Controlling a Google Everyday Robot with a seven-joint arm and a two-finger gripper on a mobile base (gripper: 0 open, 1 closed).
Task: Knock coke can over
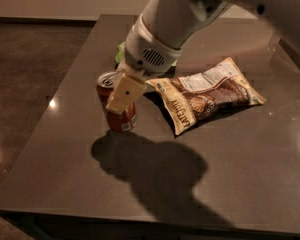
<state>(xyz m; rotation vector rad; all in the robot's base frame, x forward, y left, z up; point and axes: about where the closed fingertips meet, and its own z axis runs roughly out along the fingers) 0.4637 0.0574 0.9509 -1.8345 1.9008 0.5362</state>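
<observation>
Gripper (119, 101) centre-left at the leaning coke can (124, 120) above bench (65, 154); jaws' state: cannot tell. Lift underway; next likely needed laying the can on its side and letting go.

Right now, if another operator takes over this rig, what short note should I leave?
Gripper: low over the table, at the can's upper part; jaws' state: cannot tell.
Can: base off the table, leaning, top tipped away from the bag, which lies flat nearby.
Done: contact, can lifted.
Left: lay the can on its side and let go.
</observation>
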